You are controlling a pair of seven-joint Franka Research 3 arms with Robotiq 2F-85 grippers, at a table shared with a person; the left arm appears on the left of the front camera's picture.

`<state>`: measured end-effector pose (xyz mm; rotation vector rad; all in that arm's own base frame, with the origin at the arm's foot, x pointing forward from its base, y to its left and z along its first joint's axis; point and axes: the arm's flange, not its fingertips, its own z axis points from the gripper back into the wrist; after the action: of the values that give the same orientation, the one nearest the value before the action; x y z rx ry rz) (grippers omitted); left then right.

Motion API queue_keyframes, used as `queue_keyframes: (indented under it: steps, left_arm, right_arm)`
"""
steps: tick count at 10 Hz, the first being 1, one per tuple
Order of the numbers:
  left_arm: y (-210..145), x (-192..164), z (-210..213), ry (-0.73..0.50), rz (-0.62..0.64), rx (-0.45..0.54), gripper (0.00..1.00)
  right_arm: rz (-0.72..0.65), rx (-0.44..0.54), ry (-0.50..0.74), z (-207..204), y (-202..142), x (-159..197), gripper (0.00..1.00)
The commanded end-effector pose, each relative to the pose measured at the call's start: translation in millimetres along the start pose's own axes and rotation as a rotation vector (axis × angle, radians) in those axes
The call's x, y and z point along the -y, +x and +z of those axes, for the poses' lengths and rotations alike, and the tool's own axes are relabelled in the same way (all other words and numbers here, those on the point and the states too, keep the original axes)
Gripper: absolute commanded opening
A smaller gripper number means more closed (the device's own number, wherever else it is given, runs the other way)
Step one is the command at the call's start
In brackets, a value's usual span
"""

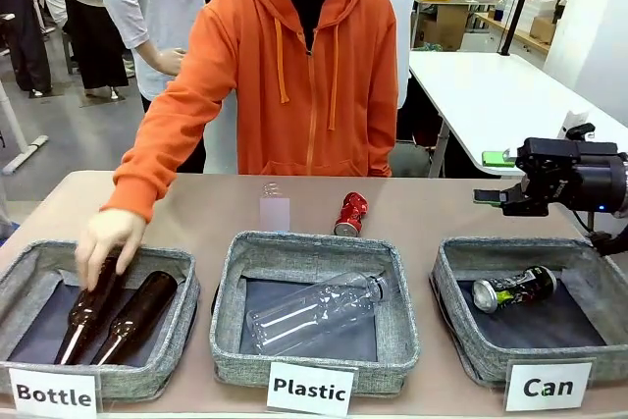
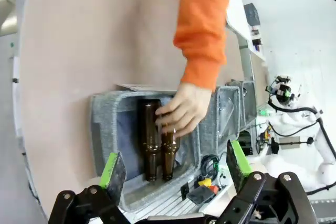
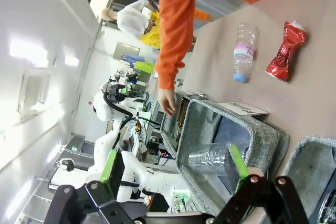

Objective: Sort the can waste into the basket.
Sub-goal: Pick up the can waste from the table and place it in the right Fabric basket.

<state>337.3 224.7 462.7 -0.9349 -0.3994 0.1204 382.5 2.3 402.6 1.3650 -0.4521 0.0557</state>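
A shiny red crushed can point(image 1: 350, 214) point(image 3: 285, 52) lies on the table behind the middle basket. A black crushed can point(image 1: 513, 289) with green-white print lies inside the grey basket point(image 1: 461, 340) point(image 3: 315, 169) labelled "Can" at the right. My right gripper point(image 1: 493, 178) point(image 3: 174, 163) hovers open above that basket's far edge, pointing left across the table, with nothing between its fingers. My left gripper point(image 2: 174, 163) is open and empty, high up and off to the side of the "Bottle" basket point(image 2: 102, 129).
A person in an orange hoodie rests a hand point(image 1: 106, 240) point(image 2: 181, 111) on two brown bottles point(image 1: 118, 316) in the "Bottle" basket point(image 1: 29, 272). The "Plastic" basket point(image 1: 314, 247) holds a clear bottle point(image 1: 319, 311). A small clear bottle point(image 1: 274, 205) point(image 3: 243, 53) lies beside the red can.
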Motion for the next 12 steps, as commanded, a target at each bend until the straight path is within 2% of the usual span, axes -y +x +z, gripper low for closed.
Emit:
queue_keyframes:
  steps: [1, 3, 5, 6, 7, 9, 11, 12]
  left_arm:
    - [-28.8, 19.2, 0.6, 0.006, 0.003, 0.003, 1.00]
    - [-28.6, 27.4, -16.8, -0.014, -0.013, -0.054, 1.00]
    - [-13.9, 43.5, -51.0, -0.039, -0.028, -0.159, 1.00]
    - [3.6, 60.9, -85.4, -0.008, -0.007, -0.214, 1.00]
    - [25.7, 80.2, -118.2, 0.065, 0.011, -0.224, 1.00]
    - [68.1, 110.2, -177.2, 0.113, 0.027, -0.308, 1.00]
    - [94.3, 108.3, -224.5, 0.068, 0.082, -0.356, 1.00]
    - [106.2, 98.5, -236.9, 0.024, 0.136, -0.342, 1.00]
  right_arm:
    - [-0.009, -0.008, 0.001, 2.8, -0.3, -3.7, 1.00]
    - [-0.009, -0.008, 0.001, 2.8, -0.3, -3.7, 1.00]
    - [0.000, 0.000, 0.000, 0.0, 0.0, -0.1, 1.00]
    - [0.058, -0.037, 0.033, 1.7, -2.2, -7.5, 1.00]
    - [0.066, -0.062, 0.026, -9.7, 3.4, -3.8, 1.00]
    - [0.072, -0.099, 0.049, -23.6, 5.2, -0.2, 1.00]
    - [0.064, -0.091, 0.059, -20.5, 4.7, 2.1, 1.00]
    - [0.063, -0.086, 0.059, -20.2, 6.8, 3.4, 1.00]
